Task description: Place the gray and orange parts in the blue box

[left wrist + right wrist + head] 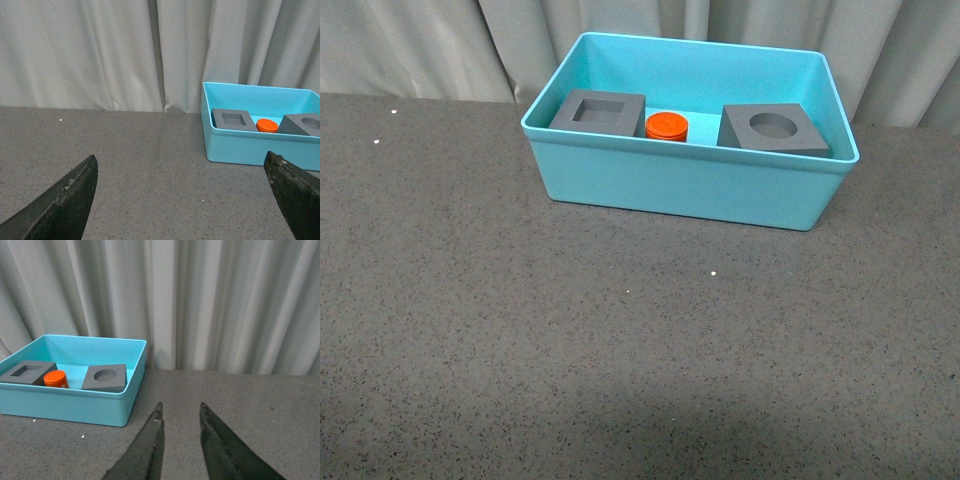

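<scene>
1. Front view shows the blue box [690,190] on the gray tabletop [620,350], near the curtain, with neither arm in sight.
2. Inside the box sit all three parts: the gray cube with a square recess [599,111] toward the robot's left, the orange cylinder [667,126] just beside it in the middle, and the gray cube with a round recess [774,130] toward the right, tilted against the wall.
3. The left pincer [182,200] is spread wide and holds nothing; it hangs above bare tabletop, well apart from the box.
4. The right pincer [181,440] has its fingers drawn near each other with a narrow gap between them and nothing in it; it too is away from the box.
5. Judged from this, the placing looks done: no part lies outside the box.
6. The next move likely calls for no further grasp, only keeping both arms clear of the box.
</scene>
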Action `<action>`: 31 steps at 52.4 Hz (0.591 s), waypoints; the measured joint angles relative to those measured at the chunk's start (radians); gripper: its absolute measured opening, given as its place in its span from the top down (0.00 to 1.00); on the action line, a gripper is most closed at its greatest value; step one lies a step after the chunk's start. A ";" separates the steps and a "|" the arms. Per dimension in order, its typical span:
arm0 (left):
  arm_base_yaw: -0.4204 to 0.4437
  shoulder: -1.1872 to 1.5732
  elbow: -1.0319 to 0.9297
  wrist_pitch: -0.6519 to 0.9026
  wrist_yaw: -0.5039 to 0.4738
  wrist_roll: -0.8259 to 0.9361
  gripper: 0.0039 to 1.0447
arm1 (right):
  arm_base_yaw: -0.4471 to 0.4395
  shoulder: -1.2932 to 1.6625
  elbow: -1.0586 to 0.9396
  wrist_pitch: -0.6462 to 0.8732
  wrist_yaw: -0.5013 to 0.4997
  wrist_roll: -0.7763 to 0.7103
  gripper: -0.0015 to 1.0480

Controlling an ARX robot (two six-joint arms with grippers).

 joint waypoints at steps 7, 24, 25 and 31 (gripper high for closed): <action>0.000 0.000 0.000 0.000 0.000 0.000 0.06 | 0.000 0.000 0.000 0.000 0.000 0.000 0.47; 0.000 0.000 0.000 0.000 0.000 0.000 0.06 | 0.000 0.000 0.000 0.000 0.000 0.001 0.10; 0.000 0.000 0.000 0.000 0.000 0.000 0.06 | 0.000 0.000 0.000 0.000 0.000 0.001 0.10; 0.000 0.000 0.000 0.000 0.000 0.000 0.06 | 0.000 0.000 0.000 0.000 0.000 0.001 0.09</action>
